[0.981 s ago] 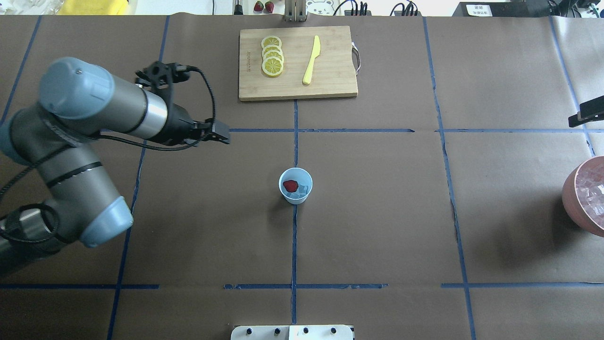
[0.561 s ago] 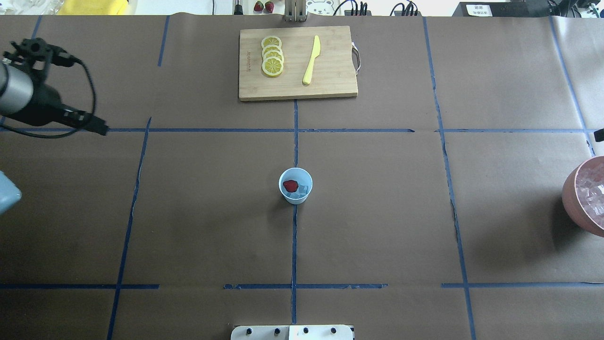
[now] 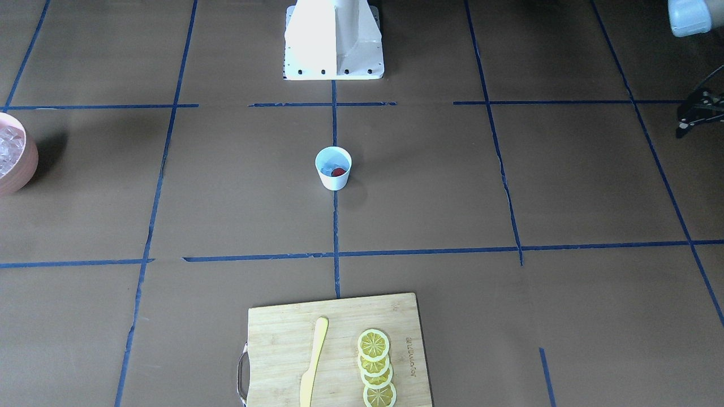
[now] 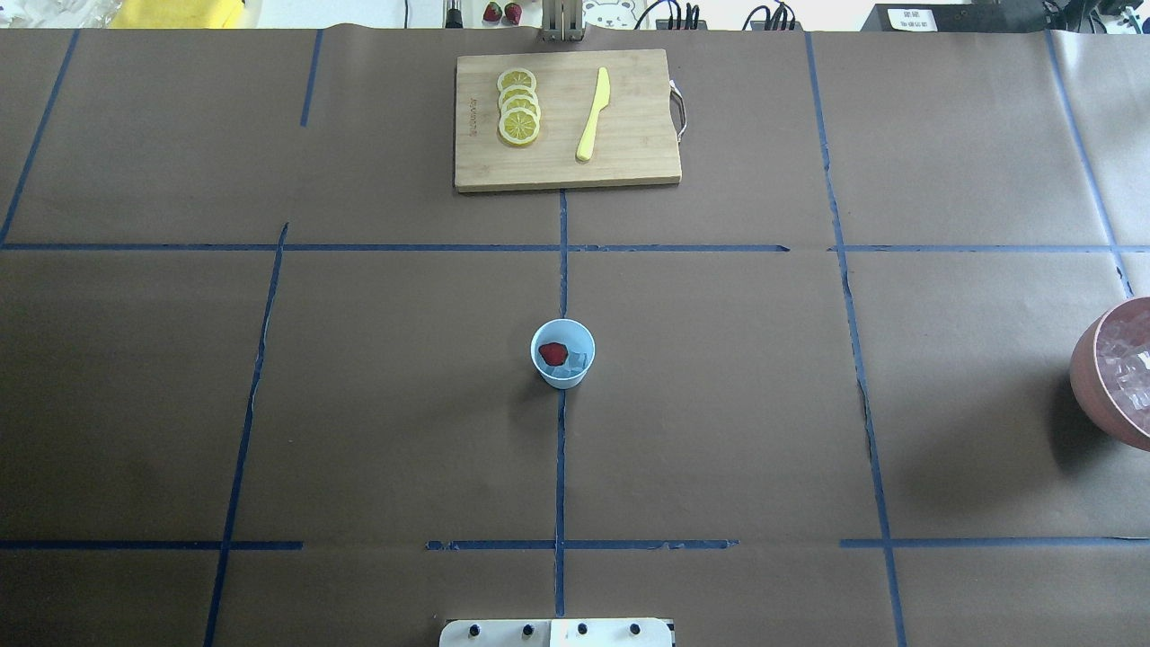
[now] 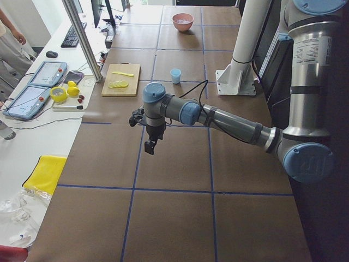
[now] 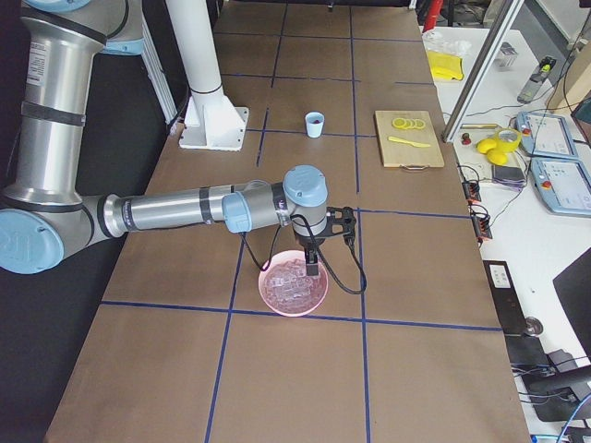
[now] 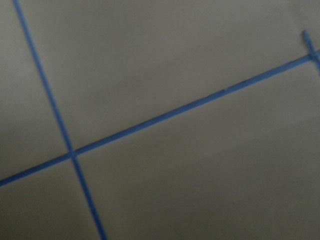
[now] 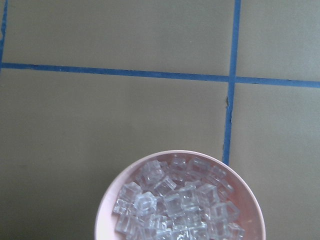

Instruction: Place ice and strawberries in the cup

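The light-blue cup (image 4: 562, 353) stands upright at the table's middle, also in the front view (image 3: 333, 168). In it lie a red strawberry (image 4: 552, 353) and clear ice cubes (image 4: 575, 361). More ice fills a pink bowl (image 8: 180, 200) at the table's right end (image 4: 1119, 373). My left gripper (image 5: 151, 146) hangs over bare table far to the cup's left; I cannot tell if it is open. My right gripper (image 6: 313, 266) hangs just above the bowl's far rim; I cannot tell its state. Neither gripper shows in the overhead view.
A wooden cutting board (image 4: 629, 162) at the far middle holds lemon slices (image 4: 518, 108) and a yellow knife (image 4: 593, 115). Two more strawberries (image 4: 502, 13) lie beyond the table's far edge. The robot's white base (image 3: 334, 39) stands at the near edge.
My left arm has swung left and gone out of the overhead view. The dark tip of the right arm has also left its right edge. The cup and its contents have not moved.
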Robot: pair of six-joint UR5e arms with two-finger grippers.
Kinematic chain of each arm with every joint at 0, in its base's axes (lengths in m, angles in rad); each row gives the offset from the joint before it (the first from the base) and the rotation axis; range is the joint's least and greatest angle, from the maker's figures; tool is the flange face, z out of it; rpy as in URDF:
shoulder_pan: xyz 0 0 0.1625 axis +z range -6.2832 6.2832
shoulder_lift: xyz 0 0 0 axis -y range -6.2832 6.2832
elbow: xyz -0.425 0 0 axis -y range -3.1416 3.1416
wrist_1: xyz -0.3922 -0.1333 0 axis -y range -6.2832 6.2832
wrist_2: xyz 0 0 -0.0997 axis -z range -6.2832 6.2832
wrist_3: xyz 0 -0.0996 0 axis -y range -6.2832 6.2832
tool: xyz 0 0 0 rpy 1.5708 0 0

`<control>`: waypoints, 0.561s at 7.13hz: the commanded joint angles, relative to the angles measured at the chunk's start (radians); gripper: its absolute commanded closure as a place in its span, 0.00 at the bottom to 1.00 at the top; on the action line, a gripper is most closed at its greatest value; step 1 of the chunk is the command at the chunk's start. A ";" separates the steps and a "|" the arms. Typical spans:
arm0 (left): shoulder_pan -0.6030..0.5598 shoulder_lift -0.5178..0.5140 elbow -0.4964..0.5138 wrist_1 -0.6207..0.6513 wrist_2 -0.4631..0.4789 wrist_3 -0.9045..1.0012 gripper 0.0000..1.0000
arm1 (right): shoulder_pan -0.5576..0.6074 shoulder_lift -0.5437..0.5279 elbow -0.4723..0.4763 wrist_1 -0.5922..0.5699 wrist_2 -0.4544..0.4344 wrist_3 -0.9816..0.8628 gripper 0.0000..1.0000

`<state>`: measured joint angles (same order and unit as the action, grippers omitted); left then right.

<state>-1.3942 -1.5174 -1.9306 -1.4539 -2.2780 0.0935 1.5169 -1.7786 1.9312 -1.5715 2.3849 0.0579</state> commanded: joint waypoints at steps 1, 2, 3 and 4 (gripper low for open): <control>-0.104 0.014 0.018 0.163 -0.051 0.166 0.01 | 0.037 -0.004 0.000 -0.099 -0.048 -0.144 0.00; -0.129 0.014 0.075 0.168 -0.070 0.167 0.01 | 0.035 -0.007 -0.009 -0.101 -0.076 -0.144 0.00; -0.138 0.037 0.099 0.162 -0.136 0.166 0.01 | 0.035 -0.004 -0.014 -0.101 -0.091 -0.144 0.00; -0.138 0.063 0.091 0.158 -0.147 0.166 0.01 | 0.035 0.004 -0.023 -0.101 -0.093 -0.144 0.00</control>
<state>-1.5249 -1.4810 -1.8477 -1.2945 -2.3936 0.2569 1.5518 -1.7810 1.9178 -1.6705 2.3026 -0.0838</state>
